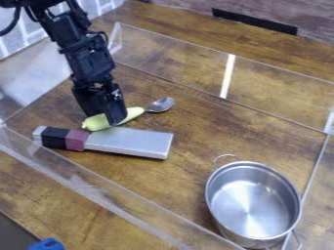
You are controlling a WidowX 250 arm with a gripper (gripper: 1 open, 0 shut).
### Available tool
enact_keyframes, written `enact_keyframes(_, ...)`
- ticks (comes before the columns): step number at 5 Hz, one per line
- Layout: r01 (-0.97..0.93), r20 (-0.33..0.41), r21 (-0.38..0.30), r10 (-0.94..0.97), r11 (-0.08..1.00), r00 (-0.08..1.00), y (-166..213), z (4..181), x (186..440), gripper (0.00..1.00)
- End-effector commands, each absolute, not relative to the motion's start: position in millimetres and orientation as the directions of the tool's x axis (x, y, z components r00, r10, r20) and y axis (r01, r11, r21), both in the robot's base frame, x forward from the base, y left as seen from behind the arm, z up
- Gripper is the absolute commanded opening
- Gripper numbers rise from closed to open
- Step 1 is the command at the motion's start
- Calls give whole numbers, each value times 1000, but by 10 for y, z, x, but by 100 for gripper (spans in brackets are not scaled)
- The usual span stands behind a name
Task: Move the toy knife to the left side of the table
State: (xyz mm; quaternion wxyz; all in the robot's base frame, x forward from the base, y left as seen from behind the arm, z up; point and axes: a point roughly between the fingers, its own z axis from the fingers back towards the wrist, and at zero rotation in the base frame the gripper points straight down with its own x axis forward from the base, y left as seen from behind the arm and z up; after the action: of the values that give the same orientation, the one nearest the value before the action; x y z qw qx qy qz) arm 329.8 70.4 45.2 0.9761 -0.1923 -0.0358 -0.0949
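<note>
We see the knife (pixel 120 143) lying flat on the worktop (pixel 189 98), its grey blade directed toward the pot (pixel 253 202) and its black-and-maroon handle near the clear wall (pixel 59 168). The hand (pixel 109 121) is lowered over the spoon (pixel 132 117), whose yellow-green handle lies just beside the blade and whose metal bowl points away from the hand. Its fingertips are too dark and small for us to tell how far they are parted, or whether they have hold of anything. The pot stands well apart from the knife.
</note>
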Motion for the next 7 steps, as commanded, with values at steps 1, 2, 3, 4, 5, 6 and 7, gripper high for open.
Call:
enact_keyframes(1,177,204,-328,-113,928,972,806,858,3381,100)
enact_keyframes(2,180,210,-349,-110,920,971,829,872,3363,100)
enact_keyframes(3,180,213,-367,-105,913,971,860,833,3346,100)
enact_keyframes(4,159,222,-383,-77,910,972,882,853,3353,100)
enact_keyframes(5,136,230,-402,-44,905,972,910,877,3359,100)
enact_keyframes(6,124,240,-407,-25,905,970,843,991,3355,100)
enact_keyframes(7,110,248,-414,-4,904,969,778,1103,3352,100)
